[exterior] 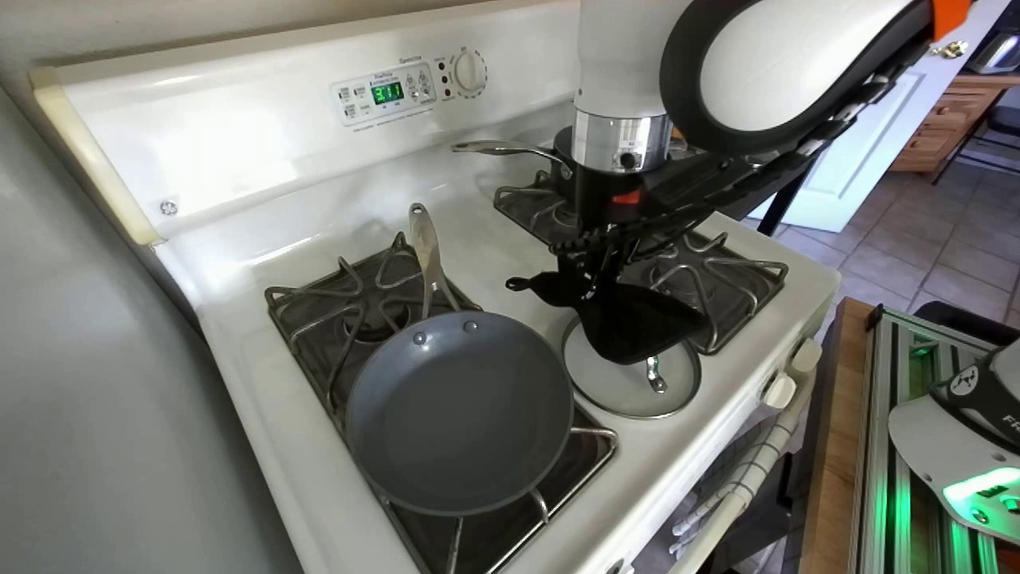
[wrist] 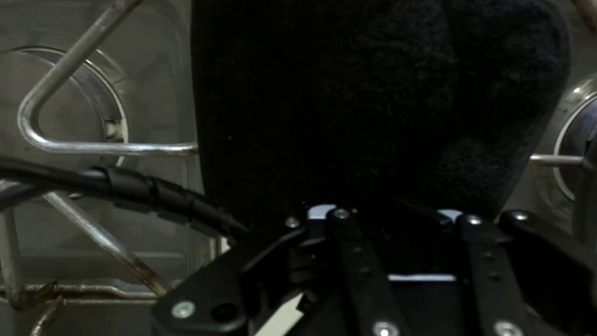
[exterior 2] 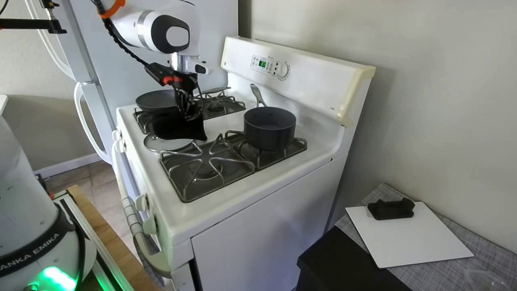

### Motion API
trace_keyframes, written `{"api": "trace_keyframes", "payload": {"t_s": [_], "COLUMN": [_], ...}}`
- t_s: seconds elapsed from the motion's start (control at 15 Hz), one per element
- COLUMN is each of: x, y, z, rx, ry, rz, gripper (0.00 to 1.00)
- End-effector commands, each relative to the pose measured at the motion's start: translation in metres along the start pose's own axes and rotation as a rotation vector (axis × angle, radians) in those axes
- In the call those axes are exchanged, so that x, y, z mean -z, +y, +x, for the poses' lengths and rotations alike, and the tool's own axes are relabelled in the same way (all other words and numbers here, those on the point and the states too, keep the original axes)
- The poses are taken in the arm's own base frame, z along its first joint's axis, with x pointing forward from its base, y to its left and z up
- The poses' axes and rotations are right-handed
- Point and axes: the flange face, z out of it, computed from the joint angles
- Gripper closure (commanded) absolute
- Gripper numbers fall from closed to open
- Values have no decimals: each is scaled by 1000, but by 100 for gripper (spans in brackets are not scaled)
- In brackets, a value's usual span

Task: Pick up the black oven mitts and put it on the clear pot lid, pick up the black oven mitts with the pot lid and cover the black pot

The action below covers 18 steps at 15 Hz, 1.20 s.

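Observation:
The black oven mitts point(exterior: 641, 319) hang from my gripper point(exterior: 594, 281), which is shut on them. They also show in an exterior view point(exterior 2: 177, 126) and fill the middle of the wrist view point(wrist: 345, 102). The clear pot lid point(exterior: 617, 391) lies on the white stove top, below the mitts; its far part and part of its arched handle are hidden by them. Whether mitts and lid touch I cannot tell. The lid is hidden in the wrist view. The black pot point(exterior 2: 268, 131) stands uncovered on a rear burner; the arm hides most of it in an exterior view point(exterior: 563, 147).
A large grey frying pan point(exterior: 462, 414) sits beside the lid on burner grates. A front burner grate point(exterior 2: 206, 167) lies on the lid's other side. The stove's back panel point(exterior 2: 299, 68) rises behind the pot. A cloth point(exterior: 741, 478) hangs on the oven handle.

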Motion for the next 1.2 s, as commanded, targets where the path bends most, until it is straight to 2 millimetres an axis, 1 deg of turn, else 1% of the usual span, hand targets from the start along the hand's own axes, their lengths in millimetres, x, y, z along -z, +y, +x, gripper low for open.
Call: {"api": "trace_keyframes", "payload": {"t_s": [0.0, 0.2, 0.6, 0.67, 0.73, 0.87, 0.93, 1.13], "x": [10, 11, 5, 4, 3, 3, 2, 1], "y": [6, 7, 8, 8, 7, 6, 5, 3], "z": [-19, -32, -50, -51, -52, -53, -53, -52], "rx": [-4, 5, 26, 29, 30, 34, 35, 39], "ry": [42, 59, 61, 62, 68, 71, 71, 77], "rz": [15, 6, -11, -12, -7, -5, -4, -1], "gripper": [97, 97, 97, 95, 65, 65, 59, 32]}}
